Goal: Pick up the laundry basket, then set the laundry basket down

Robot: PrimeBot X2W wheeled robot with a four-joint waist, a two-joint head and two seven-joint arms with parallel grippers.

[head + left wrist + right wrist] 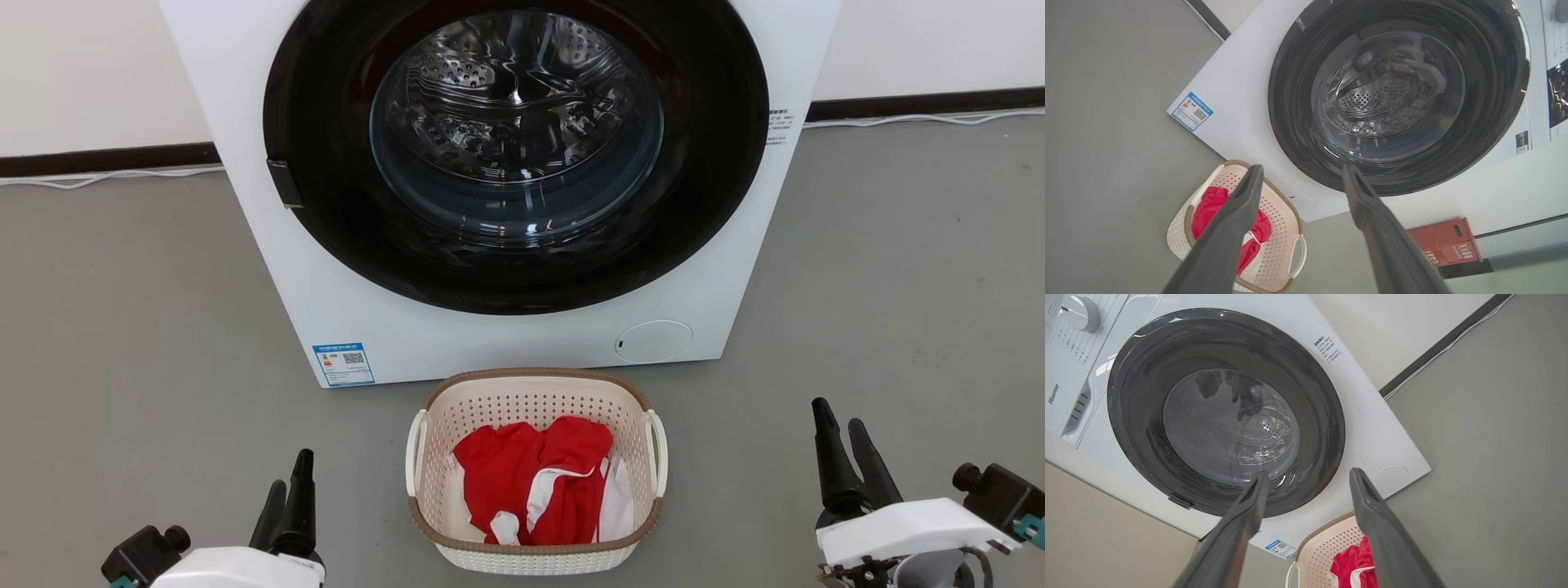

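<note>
Head view, nearest first: two grippers at the bottom corners, the left gripper [291, 469] and the right gripper [837, 415], each with two dark fingers, jaws released and grasping nothing. Between them, on the grey floor [122, 327], sits one laundry basket [531, 400] with two white handles and one red-and-white garment [531, 474] inside. Just behind stands one white washing machine [490, 335].

One laundry basket [522, 404], one washing machine [490, 343] — one red box [1443, 241].
</note>
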